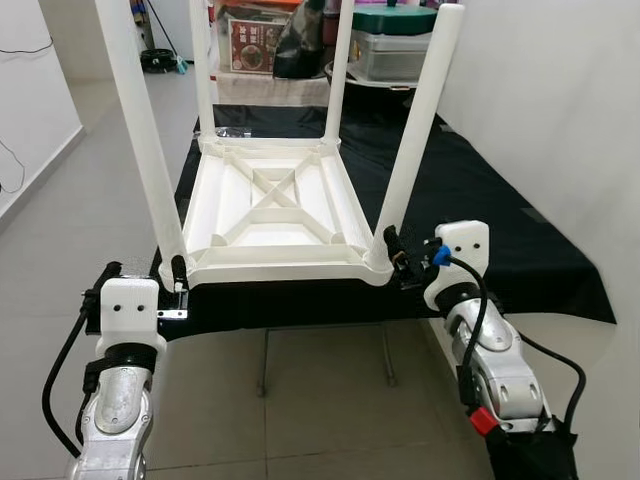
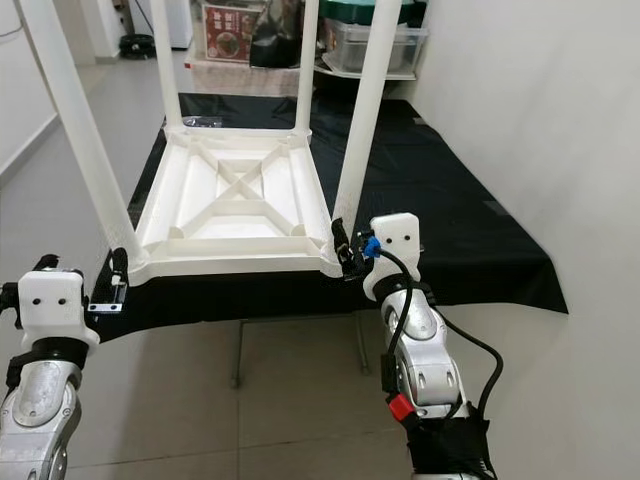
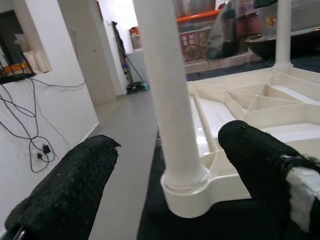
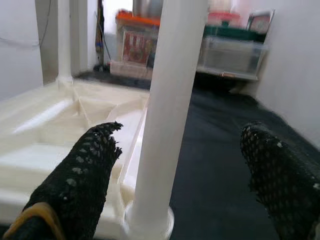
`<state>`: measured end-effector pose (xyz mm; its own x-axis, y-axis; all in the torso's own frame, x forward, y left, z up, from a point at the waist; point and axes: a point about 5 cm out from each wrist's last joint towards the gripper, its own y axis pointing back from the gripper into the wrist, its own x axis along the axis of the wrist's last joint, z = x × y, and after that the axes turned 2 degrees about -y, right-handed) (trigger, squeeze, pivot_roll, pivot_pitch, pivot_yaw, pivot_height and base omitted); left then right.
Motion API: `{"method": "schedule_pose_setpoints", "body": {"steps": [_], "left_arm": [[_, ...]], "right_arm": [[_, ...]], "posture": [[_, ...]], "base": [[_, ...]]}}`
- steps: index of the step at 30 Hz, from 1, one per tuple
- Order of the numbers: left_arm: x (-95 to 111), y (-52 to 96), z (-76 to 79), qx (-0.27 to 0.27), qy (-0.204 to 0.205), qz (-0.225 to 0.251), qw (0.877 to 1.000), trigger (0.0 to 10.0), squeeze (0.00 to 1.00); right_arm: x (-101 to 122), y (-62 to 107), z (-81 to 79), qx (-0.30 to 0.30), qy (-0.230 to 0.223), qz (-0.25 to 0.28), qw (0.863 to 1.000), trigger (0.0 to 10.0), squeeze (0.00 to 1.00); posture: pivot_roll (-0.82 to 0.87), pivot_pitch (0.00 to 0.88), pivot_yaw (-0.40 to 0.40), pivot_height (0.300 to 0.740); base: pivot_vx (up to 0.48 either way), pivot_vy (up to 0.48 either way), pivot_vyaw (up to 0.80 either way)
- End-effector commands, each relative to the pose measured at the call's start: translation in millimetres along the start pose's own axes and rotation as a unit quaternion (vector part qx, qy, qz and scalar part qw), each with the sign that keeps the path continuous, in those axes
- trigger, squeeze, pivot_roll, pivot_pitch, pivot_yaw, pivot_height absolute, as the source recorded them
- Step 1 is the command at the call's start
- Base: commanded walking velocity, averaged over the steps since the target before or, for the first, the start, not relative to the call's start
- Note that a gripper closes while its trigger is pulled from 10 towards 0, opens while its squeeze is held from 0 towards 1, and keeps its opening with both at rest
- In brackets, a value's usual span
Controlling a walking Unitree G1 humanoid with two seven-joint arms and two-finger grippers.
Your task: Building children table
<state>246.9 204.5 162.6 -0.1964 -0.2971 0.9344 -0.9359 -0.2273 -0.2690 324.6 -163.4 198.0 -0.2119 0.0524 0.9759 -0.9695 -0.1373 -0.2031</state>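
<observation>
White children's table (image 1: 268, 212): lying upside down on a black cloth (image 1: 480, 210), four legs pointing up. Left gripper (image 3: 167, 187) spreading wide around its near-left leg (image 3: 170, 100); right gripper (image 4: 180, 165) spreading wide around its near-right leg (image 4: 167, 115); neither gripping. Grey tiled floor (image 1: 80, 200) lying left of it, storage boxes (image 1: 390, 50) standing beyond.

Table (image 1: 270, 215): white plastic, smooth, slightly glossy, ribbed underside; legs (image 1: 415, 140) the same finish. Cloth (image 1: 490, 230) under the table: black fabric, matt, lightly creased. Floor (image 1: 330, 390) below the cloth: pale tiles, faint sheen. Left gripper (image 3: 170, 180) fingers (image 3: 70, 185): black, coarse, fuzzy padding (right gripper (image 4: 180, 175) alike). Arms (image 1: 495, 365) beside the table: silver metal, brushed.
</observation>
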Motion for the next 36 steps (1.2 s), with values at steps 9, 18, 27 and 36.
{"method": "schedule_pose_setpoints", "body": {"steps": [9, 18, 27, 36], "left_arm": [[1.5, -2.3, 14.3, -0.02, 0.006, 0.008, 1.0, 10.0, 0.0], [3.8, -1.8, 11.6, -0.022, 0.007, 0.016, 1.0, 10.0, 0.0], [4.1, -2.7, 8.0, -0.024, 0.004, 0.016, 1.0, 10.0, 0.0], [5.1, 13.2, 1.1, -0.043, 0.007, 0.015, 0.999, 10.0, 0.0]], "right_arm": [[45.8, -50.2, -15.3, 0.003, -0.035, 0.061, 0.998, 10.0, 0.0], [35.3, -40.3, -21.0, 0.006, -0.041, 0.054, 0.998, 10.0, 0.0], [8.3, -7.6, -14.9, 0.017, -0.009, 0.02, 1.0, 10.0, 0.0], [-18.9, 47.2, -8.5, 0.022, 0.021, -0.032, 0.999, 10.0, 0.0]], "posture": [[0.05, 0.0, -0.103, 0.74], [0.05, 0.0, -0.094, 0.74], [0.03, 0.0, -0.088, 0.74], [0.03, 0.0, -0.101, 0.74]], "base": [[0.0, 0.0, 0.0], [0.0, 0.0, 0.0], [0.0, 0.0, 0.0], [0.0, 0.0, 0.0]]}}
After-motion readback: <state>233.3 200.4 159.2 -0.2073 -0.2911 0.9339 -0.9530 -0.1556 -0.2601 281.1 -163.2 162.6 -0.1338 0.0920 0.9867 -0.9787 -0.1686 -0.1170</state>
